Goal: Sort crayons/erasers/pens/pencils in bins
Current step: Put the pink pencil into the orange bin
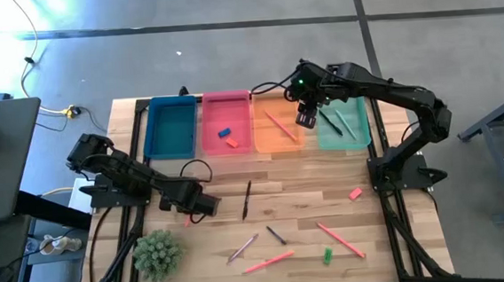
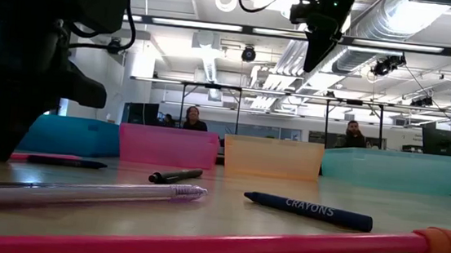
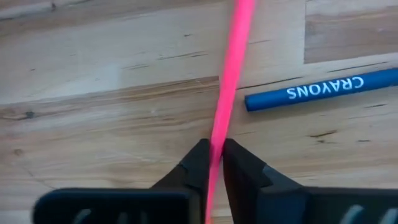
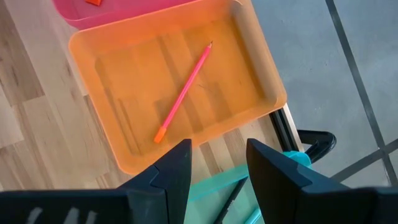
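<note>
My left gripper [image 1: 201,205] is low over the table's left part, shut on a thin pink pencil [image 3: 230,74]. A blue crayon [image 3: 323,90] lies on the wood just beside it. My right gripper [image 1: 306,118] hangs open and empty above the gap between the orange bin [image 1: 274,138] and the teal bin [image 1: 345,133]. The orange bin [image 4: 124,74] holds one pink pencil [image 4: 185,92]. The pink bin [image 1: 225,114] holds a blue eraser [image 1: 224,133] and a red eraser [image 1: 233,143]. The blue bin [image 1: 173,129] stands at the row's left end. My left gripper pinches the pink pencil's shaft [image 3: 217,134] between its two fingertips. The fingers come from above, pointing down, and lie across the pencil. The pencil runs on ahead of the fingers close over the wood; I cannot tell whether it is lifted clear.
Loose on the near part of the table lie a black pen [image 1: 247,199], a pink eraser [image 1: 354,193], a green eraser [image 1: 328,256], two pink pencils [image 1: 341,240], a pale pen [image 1: 242,248] and a dark crayon [image 1: 276,235]. A small green plant [image 1: 158,254] stands near left.
</note>
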You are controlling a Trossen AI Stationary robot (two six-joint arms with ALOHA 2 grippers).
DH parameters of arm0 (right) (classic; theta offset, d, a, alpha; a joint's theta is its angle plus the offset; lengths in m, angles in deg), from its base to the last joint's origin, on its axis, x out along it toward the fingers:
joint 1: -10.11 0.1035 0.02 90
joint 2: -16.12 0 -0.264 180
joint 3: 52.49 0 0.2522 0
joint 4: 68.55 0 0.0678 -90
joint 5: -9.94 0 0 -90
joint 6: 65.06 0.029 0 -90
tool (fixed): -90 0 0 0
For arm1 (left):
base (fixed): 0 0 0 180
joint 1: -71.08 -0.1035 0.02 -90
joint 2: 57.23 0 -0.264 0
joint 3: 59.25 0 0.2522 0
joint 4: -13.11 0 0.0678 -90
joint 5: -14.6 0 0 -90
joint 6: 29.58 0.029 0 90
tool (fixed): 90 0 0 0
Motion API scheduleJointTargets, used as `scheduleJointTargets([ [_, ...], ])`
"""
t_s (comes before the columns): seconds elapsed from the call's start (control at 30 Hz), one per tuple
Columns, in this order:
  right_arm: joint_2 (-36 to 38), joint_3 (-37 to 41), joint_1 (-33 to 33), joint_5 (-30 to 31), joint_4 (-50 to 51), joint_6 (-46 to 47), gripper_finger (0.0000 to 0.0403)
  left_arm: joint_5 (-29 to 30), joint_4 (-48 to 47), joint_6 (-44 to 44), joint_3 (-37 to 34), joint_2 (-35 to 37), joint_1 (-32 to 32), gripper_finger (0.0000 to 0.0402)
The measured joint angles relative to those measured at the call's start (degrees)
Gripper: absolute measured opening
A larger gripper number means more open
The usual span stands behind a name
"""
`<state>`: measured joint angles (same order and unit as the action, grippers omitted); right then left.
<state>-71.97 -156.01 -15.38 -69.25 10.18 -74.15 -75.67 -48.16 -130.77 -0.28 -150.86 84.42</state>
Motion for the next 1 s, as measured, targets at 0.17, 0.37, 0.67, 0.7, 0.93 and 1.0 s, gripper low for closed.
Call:
scheduleJointTargets([
  [0.17,0.0,0.0,0.0,0.0,0.2,0.0,0.0145,1.0,-1.0,-0.1,0.0,0.0,0.0,0.0007],
  [0.37,0.0,0.0,0.0,0.0,0.8,0.0,0.0145,2.1,-2.4,1.0,-0.5,1.5,-0.1,0.0005],
  [0.67,0.0,0.0,0.0,-0.1,1.3,0.0,0.0145,7.7,-6.2,1.9,-0.7,9.5,-0.8,0.0002],
  [0.7,0.0,0.0,0.0,-0.1,1.3,0.0,0.0145,8.1,-6.1,2.5,-0.7,10.7,-1.1,0.0002],
  [0.93,0.0,-0.1,0.0,-3.1,1.1,1.5,0.0145,14.3,-5.4,6.9,-0.6,18.4,-4.4,0.0001],
  [1.0,0.0,-0.1,0.0,-5.6,0.5,1.6,0.0145,16.0,-4.8,8.8,-0.6,20.4,-5.7,0.0001],
])
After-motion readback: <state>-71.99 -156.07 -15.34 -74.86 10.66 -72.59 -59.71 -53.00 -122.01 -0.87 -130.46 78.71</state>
